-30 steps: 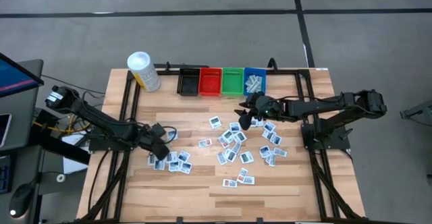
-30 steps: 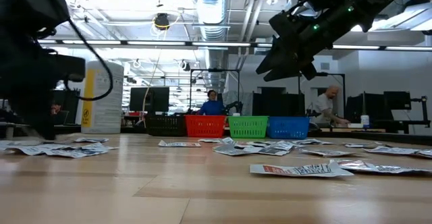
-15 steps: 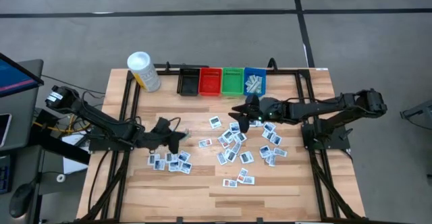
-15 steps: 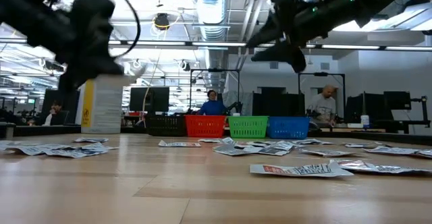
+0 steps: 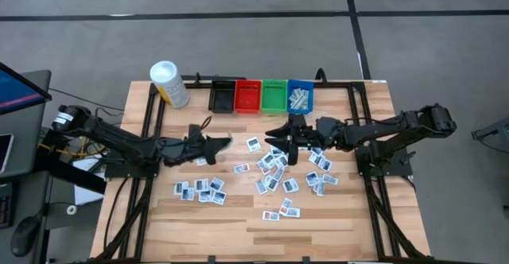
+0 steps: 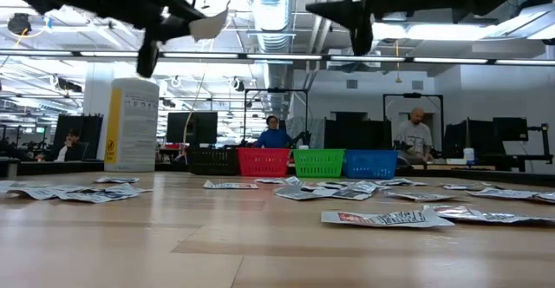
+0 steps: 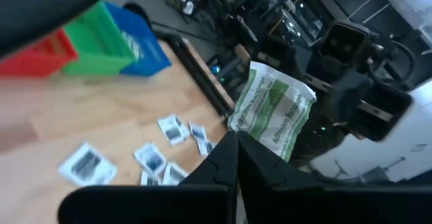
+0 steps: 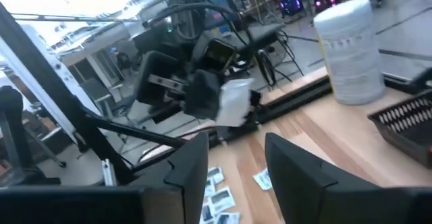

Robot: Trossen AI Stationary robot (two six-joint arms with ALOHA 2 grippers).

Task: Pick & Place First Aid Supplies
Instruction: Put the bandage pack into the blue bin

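Packets [image 5: 274,173] — roughly thirty — lie scattered mid-table in two clusters; one green-printed packet [image 7: 271,110] is pinched aloft by the left gripper [image 5: 219,144]. Right gripper [image 5: 280,135] hovers, fingers spread, holding nothing. Four bins [image 5: 261,95] line the far edge — near boards bare.

Four bins [image 5: 261,95] stand in a row at the worktop's [image 5: 238,216] far edge, with the bottle [image 5: 169,84] to their left. Packets [image 5: 278,172] lie scattered across the middle and right of the worktop, a smaller cluster [image 5: 200,190] to the left. The left end effector [image 5: 221,143], above the worktop left of centre, holds one packet [image 7: 271,109]. The right end effector [image 5: 280,134] hangs over the scatter, before the bins.
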